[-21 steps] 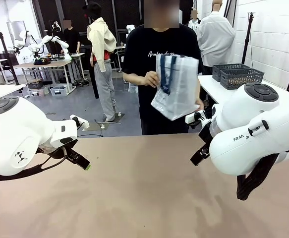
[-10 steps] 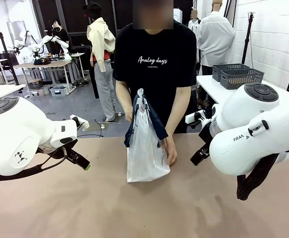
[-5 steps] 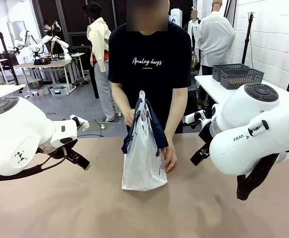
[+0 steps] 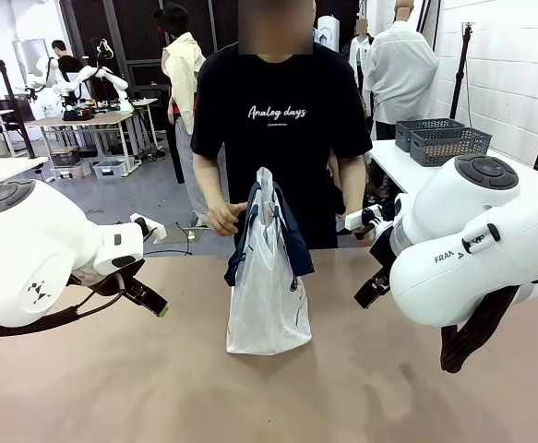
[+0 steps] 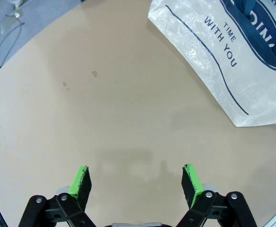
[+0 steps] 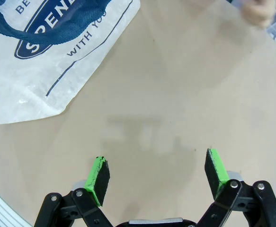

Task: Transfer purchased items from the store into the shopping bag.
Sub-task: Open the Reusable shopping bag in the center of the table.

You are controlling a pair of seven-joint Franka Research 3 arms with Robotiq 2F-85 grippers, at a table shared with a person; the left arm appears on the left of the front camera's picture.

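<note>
Across your tan table (image 4: 139,388), the shopping bag (image 4: 267,300) is standing mid-table, a person's hand (image 4: 224,219) beside its handles (image 4: 290,238). Your left gripper (image 5: 137,177) and right gripper (image 6: 159,171) are hovering spread, empty. Unsupported, that limp bag is risking slumping shut.

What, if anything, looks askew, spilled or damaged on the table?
Nothing stands out. The shopping bag stands upright mid-table, handles drooping, a person's hand by its top. The left gripper and right gripper are open above the table.
</note>
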